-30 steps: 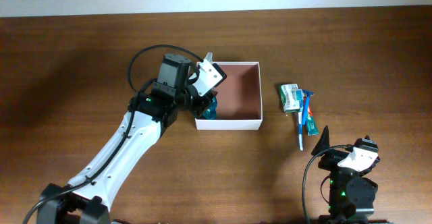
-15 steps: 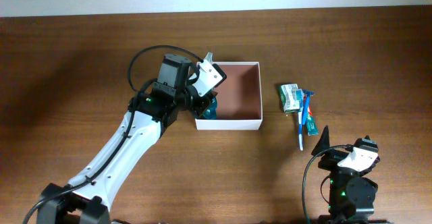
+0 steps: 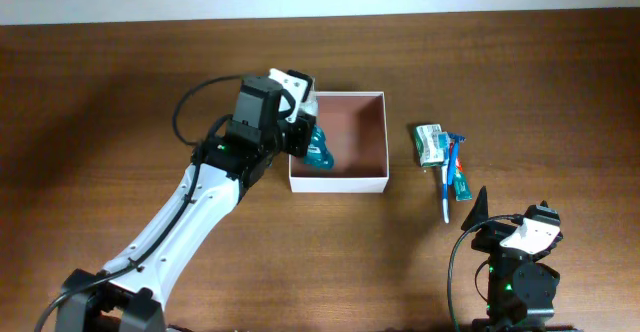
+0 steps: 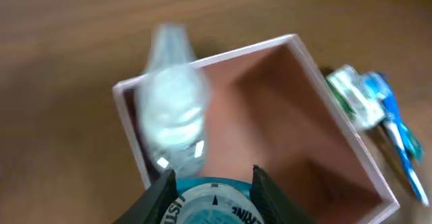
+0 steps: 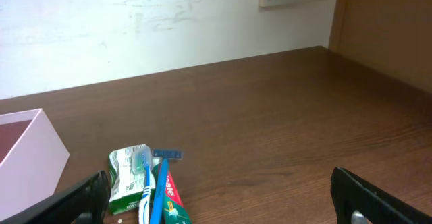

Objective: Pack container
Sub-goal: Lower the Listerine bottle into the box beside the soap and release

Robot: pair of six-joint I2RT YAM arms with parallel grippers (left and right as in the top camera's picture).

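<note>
The container (image 3: 338, 183) is a shallow white-walled box with a reddish-brown inside, standing at the table's middle. My left gripper (image 3: 304, 140) hangs over its left part, shut on a teal mouthwash bottle (image 3: 319, 154). In the left wrist view the bottle's round printed cap (image 4: 212, 205) sits clamped between the black fingers (image 4: 159, 196) of that gripper (image 4: 212, 175). A blurred clear bottle (image 4: 173, 109) lies at the container's left wall (image 4: 128, 126). My right gripper (image 3: 508, 218) rests open at the front right, holding nothing (image 5: 223, 210).
Right of the container lie a small green-and-white carton (image 3: 430, 144), a blue razor (image 3: 456, 139), a toothbrush (image 3: 446, 192) and a toothpaste tube (image 3: 461, 185). The right wrist view shows the same carton (image 5: 125, 178), toothbrush (image 5: 144, 196) and tube (image 5: 173, 202).
My left wrist has turned, and the teal bottle has swung from the container's front-left corner further right and inward over its floor. The right arm has not moved.
</note>
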